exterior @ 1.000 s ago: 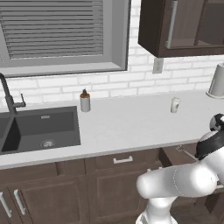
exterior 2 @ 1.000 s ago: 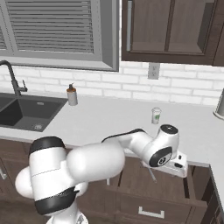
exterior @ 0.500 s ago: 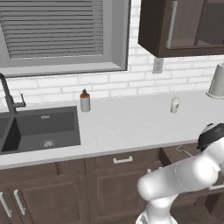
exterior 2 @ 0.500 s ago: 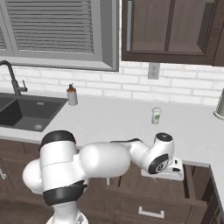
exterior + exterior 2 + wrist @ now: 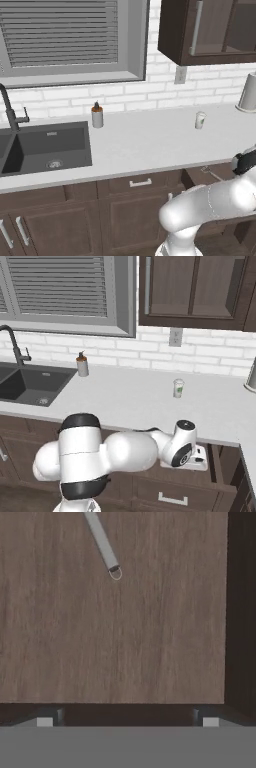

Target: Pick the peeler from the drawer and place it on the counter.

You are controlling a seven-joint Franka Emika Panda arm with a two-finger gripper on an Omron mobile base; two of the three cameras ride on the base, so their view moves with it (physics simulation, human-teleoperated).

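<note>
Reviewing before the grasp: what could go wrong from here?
1. In the hand view the peeler lies at the top edge, well off the line between the jaws; closing now would likely miss it.
2. It lies flat on the drawer floor, so the fingertips may scrape wood or push it away.
3. The drawer wall stands close.

The peeler point(image 5: 102, 542) lies in the drawer point(image 5: 125, 642) (below the counter point(image 5: 145, 145)), right of the sink point(image 5: 45, 147).

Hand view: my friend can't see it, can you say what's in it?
A slim grey peeler lies on the brown wooden floor of the drawer, slanting in from the top edge. The hand's two fingertips peek up at the bottom, wide apart and holding nothing.
</note>
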